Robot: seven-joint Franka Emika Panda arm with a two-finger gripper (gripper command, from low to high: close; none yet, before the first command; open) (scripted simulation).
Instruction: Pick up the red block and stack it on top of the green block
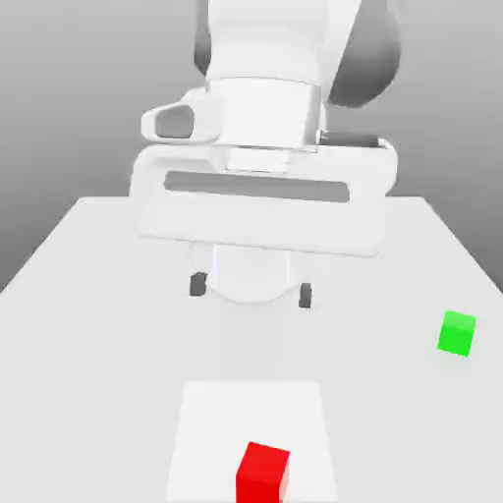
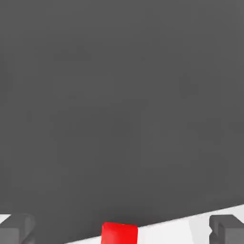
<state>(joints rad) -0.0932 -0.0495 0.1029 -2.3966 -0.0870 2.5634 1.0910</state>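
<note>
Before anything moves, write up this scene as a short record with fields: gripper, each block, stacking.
gripper: open, nothing between its fingers, above the table
red block: resting toward the near edge of the exterior view, over the paler square patch
green block: on the table, toward the exterior view's right
block positions: apart, not touching
stacking: not done; red block is not on the green block
likely next step: probably move the gripper over the red block and lower it
</note>
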